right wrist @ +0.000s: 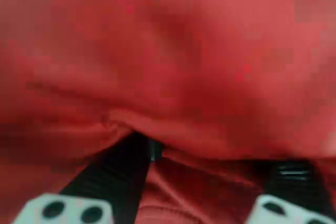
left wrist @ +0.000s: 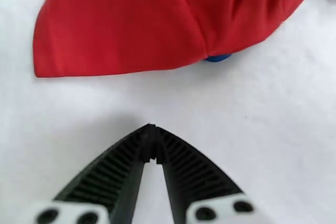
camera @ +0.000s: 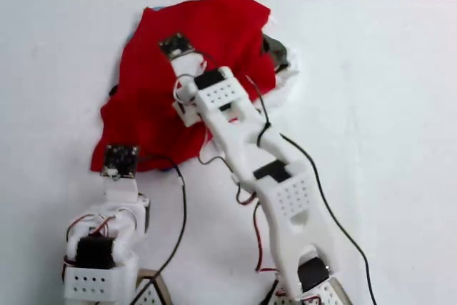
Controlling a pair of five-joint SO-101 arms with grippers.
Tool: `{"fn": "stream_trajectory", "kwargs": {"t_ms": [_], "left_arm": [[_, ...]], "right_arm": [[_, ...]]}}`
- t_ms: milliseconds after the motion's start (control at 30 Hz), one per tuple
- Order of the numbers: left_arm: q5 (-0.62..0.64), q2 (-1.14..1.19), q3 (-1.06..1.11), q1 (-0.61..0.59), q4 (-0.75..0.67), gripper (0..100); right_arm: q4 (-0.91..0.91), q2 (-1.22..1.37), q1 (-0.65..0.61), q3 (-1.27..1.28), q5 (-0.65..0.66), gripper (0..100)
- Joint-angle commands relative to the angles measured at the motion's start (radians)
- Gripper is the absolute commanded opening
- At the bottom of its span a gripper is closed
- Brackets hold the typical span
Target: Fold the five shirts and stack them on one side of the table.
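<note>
the red shirt (camera: 146, 105) is laid crumpled on the desk (camera: 378, 105). its long axis is run slantwise from just ahead of the left hand (left wrist: 151, 129) to beyond the right hand (right wrist: 220, 163). the left hand is closed on nothing. the right hand is spread open and pressed into the shirt. a blue edge (left wrist: 216, 57) is seen under the shirt.
</note>
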Motion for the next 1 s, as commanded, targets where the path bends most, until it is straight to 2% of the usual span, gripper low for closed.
{"fn": "stream_trajectory", "kwargs": {"t_ms": [0, 67, 133, 200, 267, 533, 833, 967], "left_arm": [[0.000, -0.015, 0.018, -0.006, 0.005, 3], [0.000, -0.015, 0.018, -0.006, 0.005, 3], [0.000, -0.015, 0.018, -0.006, 0.005, 3], [0.000, -0.015, 0.018, -0.006, 0.005, 3], [0.000, -0.015, 0.018, -0.006, 0.005, 3], [0.000, -0.015, 0.018, -0.006, 0.005, 3], [0.000, -0.015, 0.018, -0.006, 0.005, 3], [0.000, -0.015, 0.018, -0.006, 0.005, 3]], "right_arm": [[0.124, 0.054, 0.047, -0.092, -0.005, 20.6], [0.171, 0.056, 0.070, -0.133, -0.008, 1.2], [0.217, 0.045, 0.093, -0.164, -0.008, 6.3], [0.259, 0.025, 0.097, -0.204, 0.002, 2.1], [0.311, -0.008, 0.079, -0.253, 0.002, 2.6], [0.464, -0.173, -0.202, -0.448, 0.124, 2.3], [0.450, -0.223, -0.421, -0.514, 0.127, 2.3], [0.355, -0.214, -0.483, -0.595, 0.129, 2.3]]}}
